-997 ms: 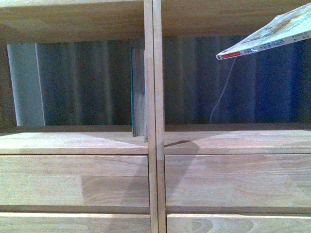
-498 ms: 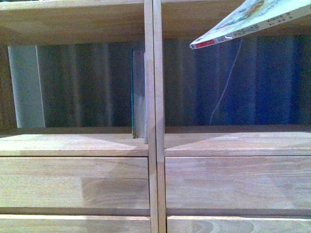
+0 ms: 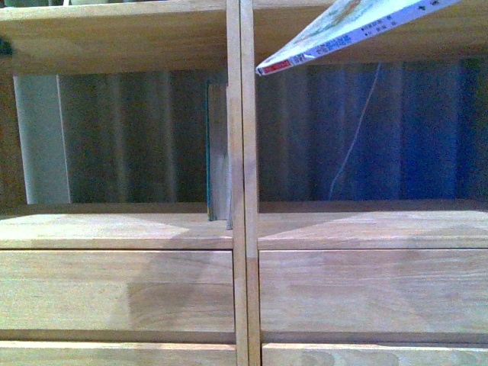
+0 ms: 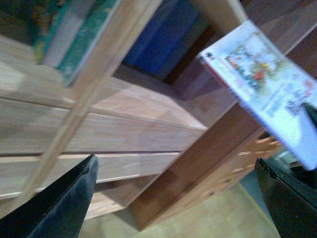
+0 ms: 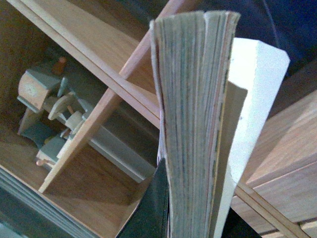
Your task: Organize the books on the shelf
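Observation:
The thin paperback point(image 3: 351, 30) hangs tilted in the upper right of the front view, its red-marked spine end point(image 3: 268, 69) close to the central divider point(image 3: 244, 152) of the light-wood shelf. My right gripper point(image 5: 190, 218) is shut on it, one dark finger point(image 5: 153, 208) pressed against the page edges point(image 5: 193, 124). The teal book point(image 3: 217, 152) stands upright in the left compartment, against the divider. In the left wrist view the paperback point(image 4: 267, 94) floats in front of the shelf. My left gripper point(image 4: 176, 198) is open and holds nothing, high near the upper board at the left of the shelf.
A thin pale cable point(image 3: 351, 152) hangs at the back of the right compartment. Plain drawer fronts point(image 3: 114, 290) sit below the shelf board point(image 3: 114, 229). A darker reddish-brown cabinet point(image 4: 213, 158) stands beside the shelf. A wooden toy point(image 5: 49, 109) sits in another compartment.
The paperback has moved left and upward in the front view, its spine end now near the central divider. The teal book has not moved.

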{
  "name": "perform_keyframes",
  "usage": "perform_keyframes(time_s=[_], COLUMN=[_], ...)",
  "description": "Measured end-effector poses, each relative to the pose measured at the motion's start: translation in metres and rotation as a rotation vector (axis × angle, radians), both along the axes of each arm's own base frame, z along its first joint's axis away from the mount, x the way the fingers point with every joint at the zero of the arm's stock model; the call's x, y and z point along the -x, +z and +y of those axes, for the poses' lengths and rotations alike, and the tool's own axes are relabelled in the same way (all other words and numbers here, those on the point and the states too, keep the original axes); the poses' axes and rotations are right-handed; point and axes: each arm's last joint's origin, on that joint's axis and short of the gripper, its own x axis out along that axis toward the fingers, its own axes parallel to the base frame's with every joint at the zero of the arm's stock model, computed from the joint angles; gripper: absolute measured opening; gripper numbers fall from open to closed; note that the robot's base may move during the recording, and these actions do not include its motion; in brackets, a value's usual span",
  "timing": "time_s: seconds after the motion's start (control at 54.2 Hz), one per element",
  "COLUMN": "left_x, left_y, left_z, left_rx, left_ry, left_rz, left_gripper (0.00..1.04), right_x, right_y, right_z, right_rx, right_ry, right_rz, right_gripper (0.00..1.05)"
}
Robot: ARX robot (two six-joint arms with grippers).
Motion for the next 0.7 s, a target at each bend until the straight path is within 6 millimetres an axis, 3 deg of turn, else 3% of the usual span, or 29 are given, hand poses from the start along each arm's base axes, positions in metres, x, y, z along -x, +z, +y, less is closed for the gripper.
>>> perform_keyframes(time_s=[0.258, 0.461, 0.701], left_x=[-0.003, -0.013, -0.023], left_y=[0.036, 0.032, 0.029], left_z=[-0.044, -0.069, -0.081], left_rx=[0.291, 0.400, 0.457], left_ry=[-0.182, -0.221, -0.218], left_rz=[0.065, 0.163, 0.188], left_gripper=[0.97, 0.97, 0.97], right_x=[-0.011, -0.013, -0.009], right_y=[0.003, 0.018, 0.035], right_z=[0.002, -0.002, 0.002], right_rx=[-0.035, -0.076, -0.094], right_ry=[0.028, 0.033, 0.070], right_rz=[-0.004, -0.044, -0.081], right_gripper=[0.07, 0.07, 0.07])
